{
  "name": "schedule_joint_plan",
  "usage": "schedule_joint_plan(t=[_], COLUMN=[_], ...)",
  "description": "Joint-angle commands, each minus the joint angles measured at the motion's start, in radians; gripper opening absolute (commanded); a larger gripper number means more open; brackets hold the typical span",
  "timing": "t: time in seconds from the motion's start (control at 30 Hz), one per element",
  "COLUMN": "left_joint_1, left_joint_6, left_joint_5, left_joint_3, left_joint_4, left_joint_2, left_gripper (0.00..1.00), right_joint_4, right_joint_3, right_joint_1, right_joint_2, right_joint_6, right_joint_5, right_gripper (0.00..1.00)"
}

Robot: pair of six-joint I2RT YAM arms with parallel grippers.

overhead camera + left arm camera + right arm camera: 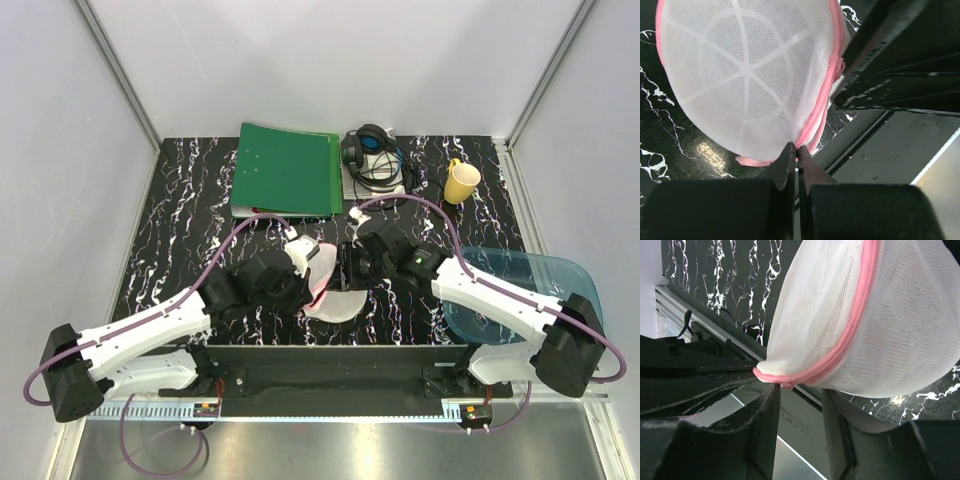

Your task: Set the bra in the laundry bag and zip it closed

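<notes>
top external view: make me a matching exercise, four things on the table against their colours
Things:
1. binder
2. mug
3. laundry bag
4. plastic tray

Colours:
a. translucent blue
b. white with pink trim
c. green
d. yellow

Pairs: 1-c, 2-d, 3-b, 4-a

A robot lab booth: plain white walls (330,60) and metal framing (120,75) enclose a black marbled table (190,200) with 2 bolted robot arms (140,335).
</notes>
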Motion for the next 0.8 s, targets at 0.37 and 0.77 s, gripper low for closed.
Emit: schedule_joint_plan(t=[0.37,0.77], left_joint_1=[-0.001,-0.001], left_joint_6=[0.015,0.025], left_joint_5=[0.049,0.04], left_joint_3=[0.031,-0.004], left_joint_4=[0.032,-0.005], left_joint_2=[-0.033,-0.064], left_gripper=[0.0,0.0], right_joint_4=[0.168,0.103], right_joint_3=[-0.016,-0.046], right_joint_1=[0.011,0.011], right_joint_2=[0.003,-0.057], right_joint_6=[-0.024,-0.012], right_joint_5=[0.0,0.136], right_gripper=[0.23,0.0])
